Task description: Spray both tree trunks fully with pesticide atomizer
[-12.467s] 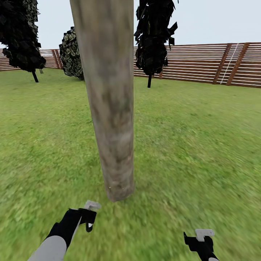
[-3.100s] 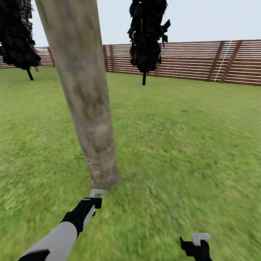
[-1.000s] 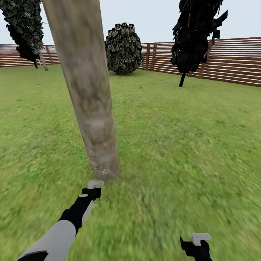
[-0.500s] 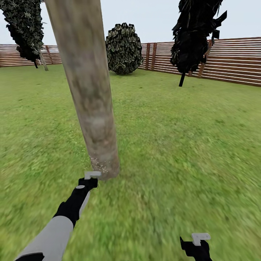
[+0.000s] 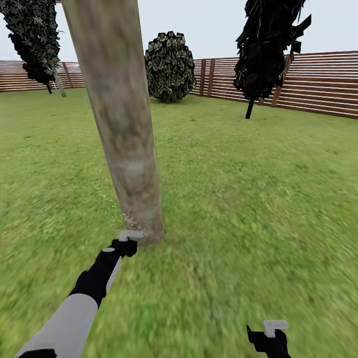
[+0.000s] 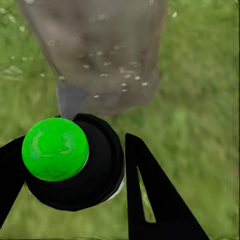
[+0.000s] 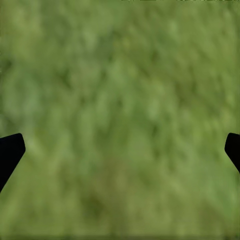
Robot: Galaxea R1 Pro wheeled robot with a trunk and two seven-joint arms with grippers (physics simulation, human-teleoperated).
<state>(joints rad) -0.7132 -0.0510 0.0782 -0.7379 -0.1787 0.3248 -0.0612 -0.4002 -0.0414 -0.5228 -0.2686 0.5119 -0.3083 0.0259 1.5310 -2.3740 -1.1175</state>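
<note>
A thick, mottled grey-brown tree trunk (image 5: 122,124) leans slightly and meets the grass floor (image 5: 238,199) just ahead of me. My left gripper (image 5: 127,243) is shut on the pesticide atomizer (image 5: 130,234), whose pale grey spray head almost touches the trunk's base. In the left wrist view the dark bottle (image 6: 95,175) with its bright green spot (image 6: 55,148) sits between the black fingers (image 6: 150,200) of the left gripper (image 6: 75,145). Its grey nozzle (image 6: 70,100) points at the trunk (image 6: 100,45), which is dotted with white droplets. My right gripper (image 5: 271,334) hangs low over grass; the right gripper (image 7: 120,152) is open and holds nothing.
A brown slat fence (image 5: 318,84) rings the lawn. A round dark bush (image 5: 170,67) stands at the back. Black-leaved cone trees stand at the back right (image 5: 268,49) and back left (image 5: 35,40). Open grass lies on both sides of the trunk.
Over the last second my left arm has reached forward, bringing the atomizer closer to the trunk's base. The right arm has stayed still. Earlier, the view swung around the trunk.
</note>
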